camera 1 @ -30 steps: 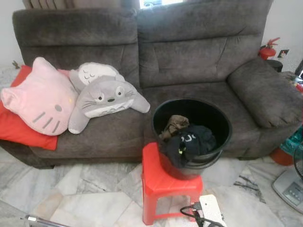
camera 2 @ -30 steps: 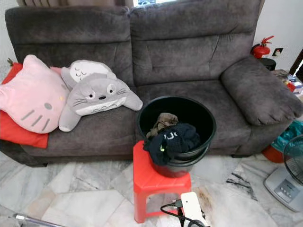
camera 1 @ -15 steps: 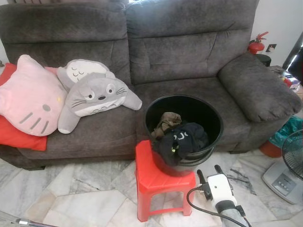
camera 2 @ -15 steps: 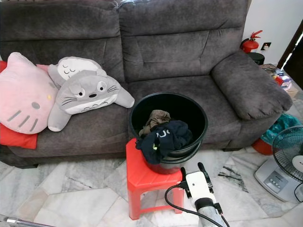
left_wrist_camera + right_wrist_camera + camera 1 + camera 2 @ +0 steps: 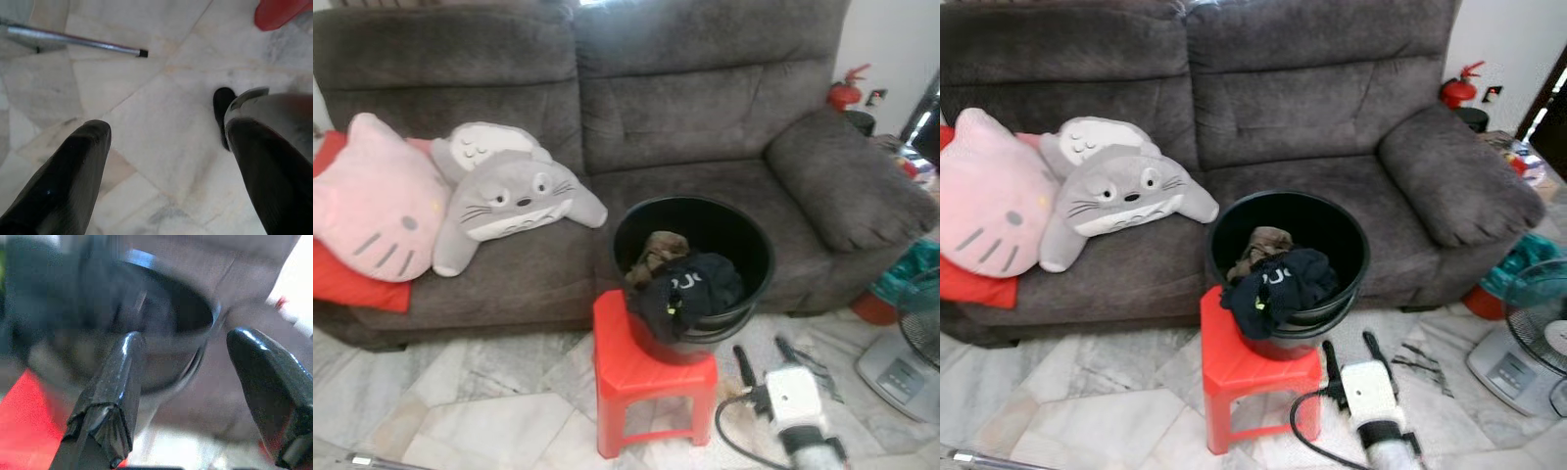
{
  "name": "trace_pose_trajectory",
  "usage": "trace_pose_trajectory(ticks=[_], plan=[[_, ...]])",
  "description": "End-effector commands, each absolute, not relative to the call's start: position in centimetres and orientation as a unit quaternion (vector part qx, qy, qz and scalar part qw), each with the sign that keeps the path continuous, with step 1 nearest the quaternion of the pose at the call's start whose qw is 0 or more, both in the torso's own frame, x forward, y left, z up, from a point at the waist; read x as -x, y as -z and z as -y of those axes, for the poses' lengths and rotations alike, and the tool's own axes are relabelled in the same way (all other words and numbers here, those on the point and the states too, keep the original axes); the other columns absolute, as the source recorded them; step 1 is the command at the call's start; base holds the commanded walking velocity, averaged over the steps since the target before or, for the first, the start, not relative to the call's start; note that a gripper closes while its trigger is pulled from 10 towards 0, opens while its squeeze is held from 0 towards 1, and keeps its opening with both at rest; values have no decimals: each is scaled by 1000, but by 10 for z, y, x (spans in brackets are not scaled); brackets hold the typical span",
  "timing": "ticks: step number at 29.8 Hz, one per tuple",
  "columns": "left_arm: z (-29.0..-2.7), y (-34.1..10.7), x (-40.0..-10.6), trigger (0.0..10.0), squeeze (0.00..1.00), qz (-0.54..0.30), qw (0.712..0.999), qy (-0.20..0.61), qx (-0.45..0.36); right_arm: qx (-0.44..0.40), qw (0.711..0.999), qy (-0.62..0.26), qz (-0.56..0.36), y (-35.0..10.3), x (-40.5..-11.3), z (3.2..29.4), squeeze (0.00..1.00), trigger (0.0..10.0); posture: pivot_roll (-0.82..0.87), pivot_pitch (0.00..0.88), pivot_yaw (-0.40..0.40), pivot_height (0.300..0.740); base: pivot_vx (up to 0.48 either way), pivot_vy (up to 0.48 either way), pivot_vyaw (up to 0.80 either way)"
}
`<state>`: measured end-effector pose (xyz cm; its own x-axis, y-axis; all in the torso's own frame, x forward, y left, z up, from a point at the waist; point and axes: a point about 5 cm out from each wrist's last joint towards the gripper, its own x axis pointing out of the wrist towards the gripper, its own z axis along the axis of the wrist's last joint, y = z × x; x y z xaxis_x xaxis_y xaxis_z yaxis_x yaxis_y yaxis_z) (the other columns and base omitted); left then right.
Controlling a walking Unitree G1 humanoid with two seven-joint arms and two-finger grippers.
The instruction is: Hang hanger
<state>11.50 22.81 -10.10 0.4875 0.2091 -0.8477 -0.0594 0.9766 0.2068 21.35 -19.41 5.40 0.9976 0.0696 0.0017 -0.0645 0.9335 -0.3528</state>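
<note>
Now: right gripper (image 5: 1352, 352), fingers spread and holding nothing, risen further into the head views than half a second back and shifted slightly toward the robot's right, its tips just beside the front rim of the black bucket (image 5: 1351, 230); a second ago merely the white wrist body showed at the lower edge. Judgement: the arm is being brought up toward the bucket, a reach at its start, nothing gripped. Right wrist view, blurred: bucket rim close ahead between the two open fingers (image 5: 115, 396). Left gripper (image 5: 161, 161): hanging low over the floor, fingers apart, empty. Hanger: none can be made out; whether one lies in the bucket under the clothing cannot be told, so the task stands not yet begun in any visible way. Bucket contents: dark garment (image 5: 1283, 279) draped over the near rim, brownish cloth (image 5: 1258, 245) behind it. Support: red plastic stool (image 5: 1253, 377), bucket seated on its back half. Floor: pale marble tiles (image 5: 489, 421), thin metal rod (image 5: 73, 41) lying on them to the robot's left. Room: grey fabric sofa (image 5: 1312, 88) behind; pink cat cushion (image 5: 989, 211), grey plush creature (image 5: 1126, 196), red cushion (image 5: 969, 279) on its left seat; fire extinguisher (image 5: 1457, 88) and standing fan (image 5: 1538, 338) at right.
</note>
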Motion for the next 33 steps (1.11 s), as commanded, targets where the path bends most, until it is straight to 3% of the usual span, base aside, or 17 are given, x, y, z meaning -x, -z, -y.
trace_pose_trajectory(ticks=[1,9,15,19,30,31,33], plan=[[-229,102,-112,10000,0,-505,856,-77,-80,166,985,-53,-3,-50,-209,187,0,10000,-172,0,42,740,0,0,0],[-229,102,-113,10000,0,-504,856,-77,-80,160,985,-69,1,-53,-219,185,0,10000,-179,0,43,740,0,0,0],[-230,101,-113,10000,0,-504,856,-78,-81,119,985,-123,-18,-55,-238,171,0,10000,-179,0,48,740,0,0,0],[-230,101,-113,10000,0,-503,857,-80,-81,48,987,-154,-24,-66,-254,162,0,10000,-186,0,52,740,0,0,0],[-230,101,-113,10000,0,-502,857,-81,-81,25,983,-179,-33,-65,-254,158,0,10000,-177,0,52,740,0,0,0],[-230,101,-113,10000,0,-502,857,-80,-82,22,983,-179,-40,-63,-252,158,1000,10000,-179,0,53,740,0,0,0],[-231,101,-113,10000,0,-503,857,-79,-83,17,983,-176,-55,-58,-250,159,1000,10000,-177,0,54,740,0,0,0]])
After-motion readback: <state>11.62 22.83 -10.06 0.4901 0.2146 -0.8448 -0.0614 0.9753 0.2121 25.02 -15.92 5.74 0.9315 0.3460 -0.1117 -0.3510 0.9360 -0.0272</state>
